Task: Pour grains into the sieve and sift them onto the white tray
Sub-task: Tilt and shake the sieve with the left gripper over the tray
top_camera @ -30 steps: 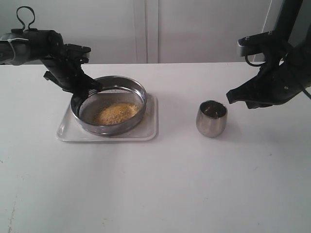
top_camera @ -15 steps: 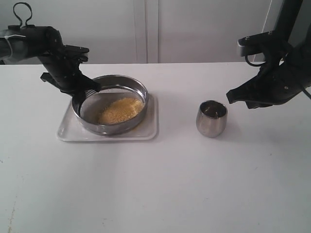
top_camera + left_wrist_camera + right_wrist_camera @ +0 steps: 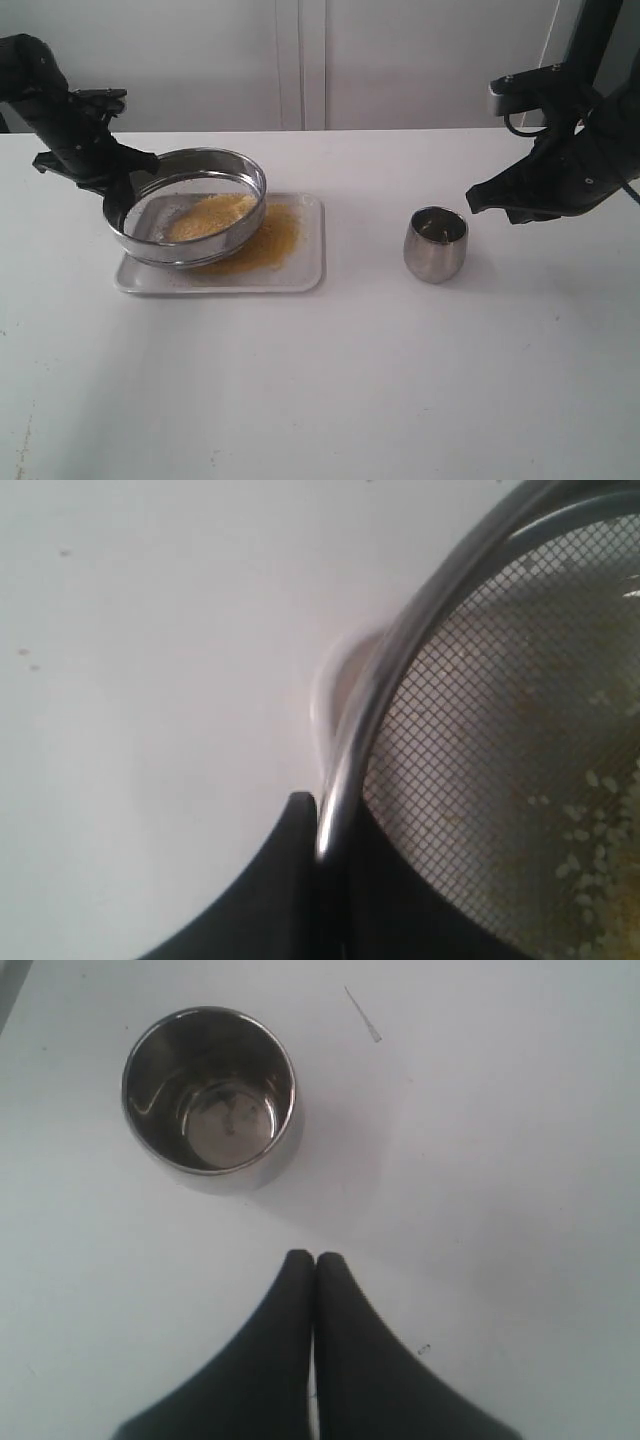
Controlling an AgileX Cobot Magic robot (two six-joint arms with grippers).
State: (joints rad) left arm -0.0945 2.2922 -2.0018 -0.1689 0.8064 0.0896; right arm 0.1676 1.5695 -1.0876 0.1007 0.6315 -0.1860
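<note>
Left gripper [image 3: 120, 190] pinches the sieve [image 3: 160, 248] rim; it overhangs the tray [image 3: 300, 272] edge, so my shaking could drop grains [image 3: 205, 217] onto the table [image 3: 400, 380].

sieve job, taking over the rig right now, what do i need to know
Left gripper: jaws shut on the rim of the sieve, holding it tilted over the left part of the white tray.
Right gripper: jaws shut, empty, hanging beside the steel cup.
Done: the cup looks empty, so the pour is made. A golden patch of sifted grains lies on the tray.
Left: a heap of grains sits on the mesh. Sift it through onto the tray, then probably set the sieve down.
</note>
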